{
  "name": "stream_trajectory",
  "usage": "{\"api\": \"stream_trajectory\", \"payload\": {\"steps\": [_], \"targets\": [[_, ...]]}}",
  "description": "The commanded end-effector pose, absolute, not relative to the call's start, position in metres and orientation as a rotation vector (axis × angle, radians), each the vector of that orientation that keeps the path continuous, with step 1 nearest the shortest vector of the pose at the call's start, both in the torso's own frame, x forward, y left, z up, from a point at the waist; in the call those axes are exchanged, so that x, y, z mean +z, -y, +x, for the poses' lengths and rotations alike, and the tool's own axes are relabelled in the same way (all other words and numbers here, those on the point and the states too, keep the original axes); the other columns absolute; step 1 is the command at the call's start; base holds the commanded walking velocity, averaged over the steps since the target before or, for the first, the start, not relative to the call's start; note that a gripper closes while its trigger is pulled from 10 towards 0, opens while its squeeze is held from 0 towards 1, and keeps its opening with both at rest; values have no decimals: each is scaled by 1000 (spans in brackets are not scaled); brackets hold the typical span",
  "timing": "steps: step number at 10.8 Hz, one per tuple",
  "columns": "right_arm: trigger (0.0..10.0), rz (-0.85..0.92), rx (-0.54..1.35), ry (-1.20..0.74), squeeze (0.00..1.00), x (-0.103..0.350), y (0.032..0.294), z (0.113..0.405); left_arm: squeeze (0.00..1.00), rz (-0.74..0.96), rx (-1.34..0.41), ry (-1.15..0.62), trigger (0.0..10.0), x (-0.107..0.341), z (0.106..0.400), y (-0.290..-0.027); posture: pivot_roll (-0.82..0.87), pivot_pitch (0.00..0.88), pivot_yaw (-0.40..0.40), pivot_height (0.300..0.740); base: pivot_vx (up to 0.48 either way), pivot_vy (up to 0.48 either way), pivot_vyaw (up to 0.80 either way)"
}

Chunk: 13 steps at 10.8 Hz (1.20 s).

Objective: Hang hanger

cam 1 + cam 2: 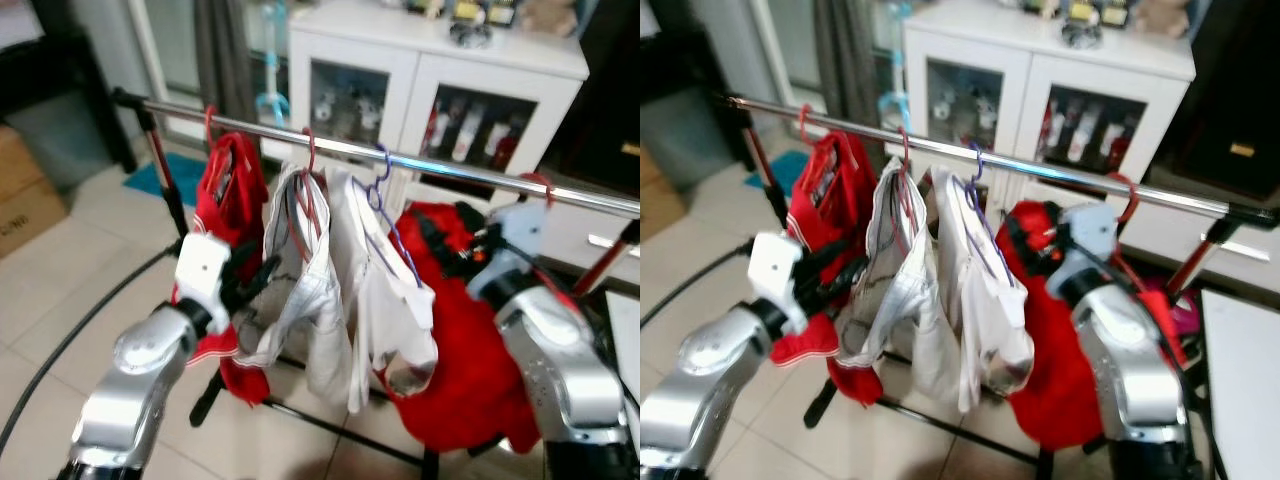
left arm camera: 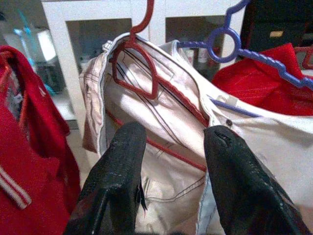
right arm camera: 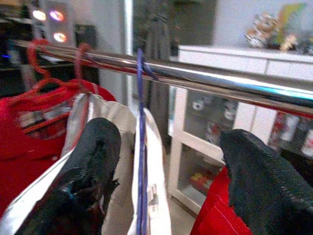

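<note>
Already the purple hanger hooks over the rail, carrying its white shirt between other garments. Both tools are spread and hold nothing: the right tool points at that hanger from a short way off, likely having let go, while the left tool faces the white trousers.

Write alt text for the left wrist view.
The left gripper, fingers open, points at a white garment hung on a red hanger. A blue hanger carries the next white garment, red clothing hangs alongside, and a white cabinet stands behind.
</note>
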State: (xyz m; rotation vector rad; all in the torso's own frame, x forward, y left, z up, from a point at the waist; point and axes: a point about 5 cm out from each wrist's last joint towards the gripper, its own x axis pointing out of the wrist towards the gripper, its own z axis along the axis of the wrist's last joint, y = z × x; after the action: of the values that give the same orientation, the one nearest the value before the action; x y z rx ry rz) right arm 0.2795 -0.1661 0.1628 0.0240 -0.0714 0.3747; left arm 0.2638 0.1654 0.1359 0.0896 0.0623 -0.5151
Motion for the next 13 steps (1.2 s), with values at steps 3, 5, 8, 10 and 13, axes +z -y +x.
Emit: {"api": "stream_trajectory", "payload": {"steps": [3, 5, 8, 10, 13], "targets": [[10000, -30, 462, 60, 1000, 170, 177, 267, 0, 80, -648, -57, 10000, 138, 255, -159, 38, 0, -8, 740, 0, 0, 0], [10000, -70, 424, 26, 1000, 176, 185, 279, 0, 65, -725, -61, 10000, 142, 249, -163, 40, 0, -8, 740, 0, 0, 0], [10000, -143, 346, -132, 1000, 166, 195, 304, 0, 50, -854, -105, 10000, 145, 240, -163, 48, 0, -9, 740, 0, 0, 0], [10000, -99, 347, -182, 1000, 170, 207, 303, 0, 45, -935, -146, 10000, 147, 232, -163, 56, 0, -18, 740, 0, 0, 0], [10000, -86, 540, -241, 1000, 170, 217, 276, 0, 15, -973, -175, 10000, 148, 229, -163, 51, 0, -17, 740, 0, 0, 0]]}}
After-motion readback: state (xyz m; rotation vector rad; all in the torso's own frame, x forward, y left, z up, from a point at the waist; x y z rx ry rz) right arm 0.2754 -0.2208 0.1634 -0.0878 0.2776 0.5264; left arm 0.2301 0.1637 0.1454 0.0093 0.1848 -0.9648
